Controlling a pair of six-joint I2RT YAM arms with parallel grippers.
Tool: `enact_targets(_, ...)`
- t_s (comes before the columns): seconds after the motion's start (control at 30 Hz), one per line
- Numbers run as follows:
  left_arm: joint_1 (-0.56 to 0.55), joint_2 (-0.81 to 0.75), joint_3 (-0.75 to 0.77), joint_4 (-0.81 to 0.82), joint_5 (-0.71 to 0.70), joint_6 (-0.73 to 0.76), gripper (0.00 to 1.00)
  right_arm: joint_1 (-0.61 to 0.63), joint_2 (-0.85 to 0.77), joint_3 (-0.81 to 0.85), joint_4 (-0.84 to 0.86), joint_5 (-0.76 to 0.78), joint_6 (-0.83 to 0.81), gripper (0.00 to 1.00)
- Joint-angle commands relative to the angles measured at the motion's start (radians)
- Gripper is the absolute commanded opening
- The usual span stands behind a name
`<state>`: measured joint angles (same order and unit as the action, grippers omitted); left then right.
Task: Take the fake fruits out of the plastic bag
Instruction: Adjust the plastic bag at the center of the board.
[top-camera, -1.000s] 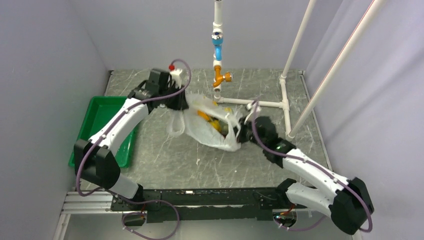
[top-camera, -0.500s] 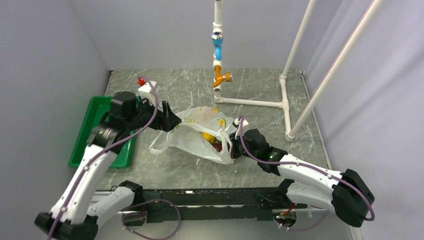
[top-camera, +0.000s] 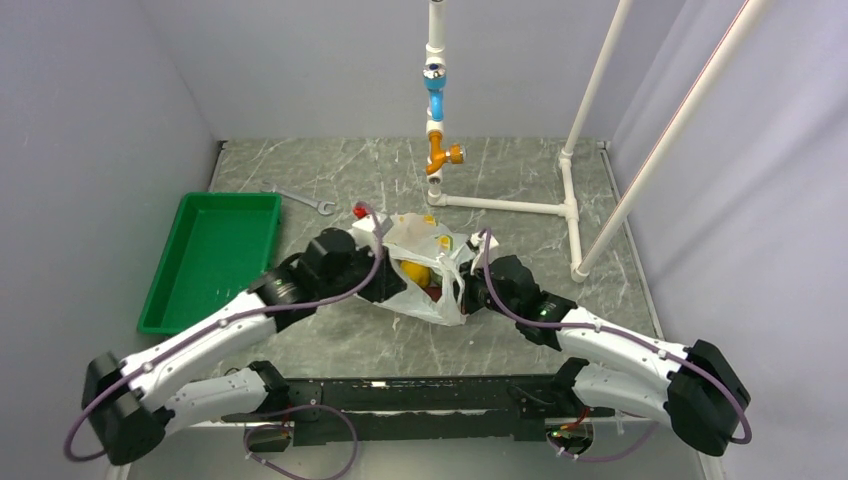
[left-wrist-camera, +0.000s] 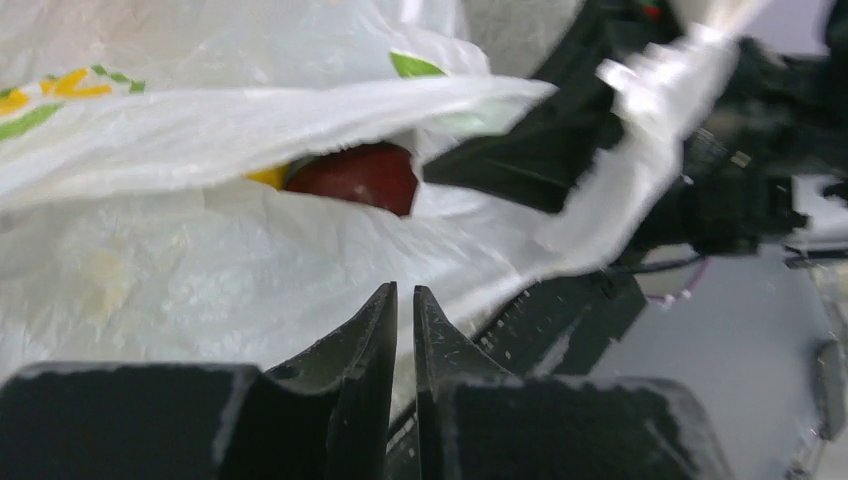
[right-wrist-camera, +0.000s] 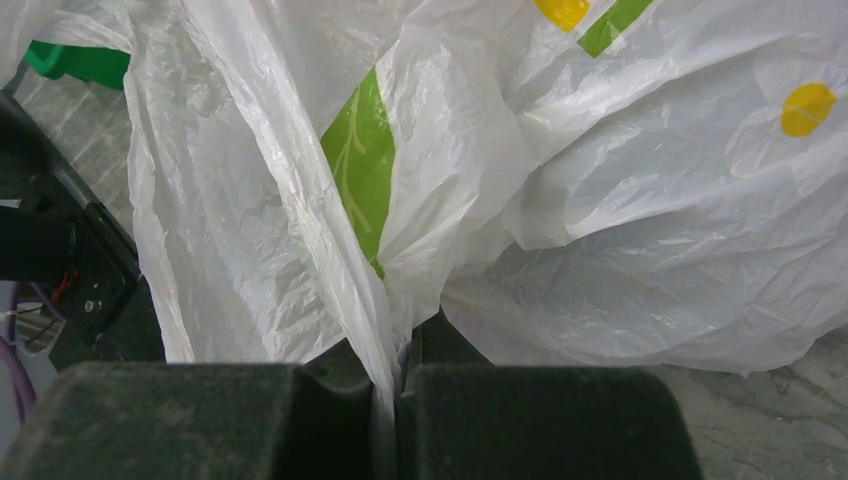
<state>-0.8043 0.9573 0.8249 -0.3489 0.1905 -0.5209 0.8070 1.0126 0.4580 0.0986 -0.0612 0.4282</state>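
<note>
Right gripper (right-wrist-camera: 398, 362): clenched on a gathered pleat of the plastic bag (right-wrist-camera: 620, 230), the film running down into the slit between the jaws; placed at the bag's right edge in the overhead view.

Left gripper (left-wrist-camera: 404, 295): jaws drawn together to a thin slit, tips in the air above the bag's left near side; no film is caught between them.

Marbled table (top-camera: 330, 330): beneath the bag.

Green tray (top-camera: 215, 262): rectangular, well left of the bag and apart from it.

Plastic bag: crumpled on the table between the two grippers, mouth open toward the left; yellow and green prints on the film.

Yellow lemon-like fruit (top-camera: 414, 272): inside the bag, showing through the mouth, between the two grippers.

Dark red apple-like fruit (left-wrist-camera: 356, 177): inside the bag, just within the mouth, above the black fingertips in the left wrist view and apart from them; sliver of yellow at its left side.

Wrench (top-camera: 300, 200): flat on the table, left of the bag, off the tray's far right corner.
</note>
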Motion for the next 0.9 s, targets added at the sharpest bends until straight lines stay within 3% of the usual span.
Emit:
enact_targets(0.0,-0.021,0.150,0.009,0.257,-0.113,0.017,0.16,0.005,-0.029,0.035,0.026,-0.003,0.014,0.00)
enact_targets(0.13,-0.025,0.304,0.040,0.253,-0.181,0.044,0.10,0.006,-0.058,0.036,-0.010,0.016,0.008,0.00)
enact_targets(0.43,-0.050,0.395,-0.286,0.457,-0.187,-0.062,0.10,0.005,-0.171,-0.071,0.047,0.039,0.004,0.00)
enact_targets(0.57,-0.091,0.337,-0.392,0.507,-0.187,-0.101,0.10,0.004,-0.191,-0.132,0.059,0.019,0.012,0.00)
enact_targets(0.67,-0.108,0.266,-0.390,0.464,-0.187,-0.100,0.13,0.004,-0.199,-0.170,0.049,0.006,0.021,0.00)
enact_targets(0.8,-0.121,0.176,-0.327,0.386,-0.180,-0.073,0.27,0.004,-0.211,-0.219,0.049,-0.020,0.060,0.00)
enact_targets(0.87,-0.122,0.141,-0.293,0.364,-0.187,-0.072,0.44,0.005,-0.224,-0.220,0.030,-0.006,0.064,0.00)
